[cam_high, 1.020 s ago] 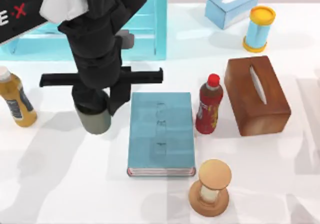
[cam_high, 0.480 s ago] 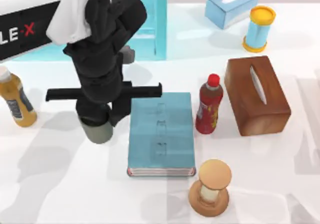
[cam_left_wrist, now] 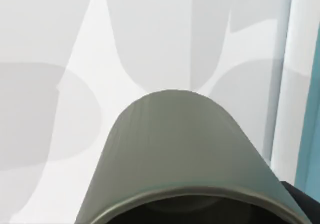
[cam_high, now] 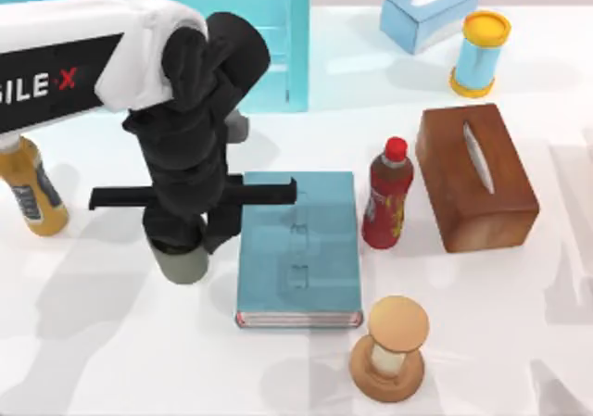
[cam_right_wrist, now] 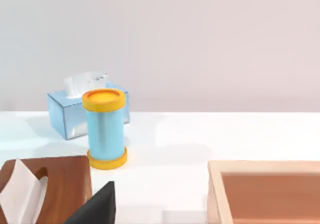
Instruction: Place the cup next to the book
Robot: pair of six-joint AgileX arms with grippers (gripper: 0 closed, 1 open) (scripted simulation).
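Left gripper closed around the cup, holding it upright just left of the book, near the book's front half, low over the white table. Cup's olive-grey wall seen close in the left wrist view, with the book's teal edge beside it. Red-capped bottle upright just right of the book; hourglass at the book's front right corner. Right gripper's state: cannot tell.

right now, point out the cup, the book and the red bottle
cup [cam_high: 185,263], top view, its side wall below the arm
book [cam_high: 301,249], top view, middle of its cover
red bottle [cam_high: 385,203], top view, its label
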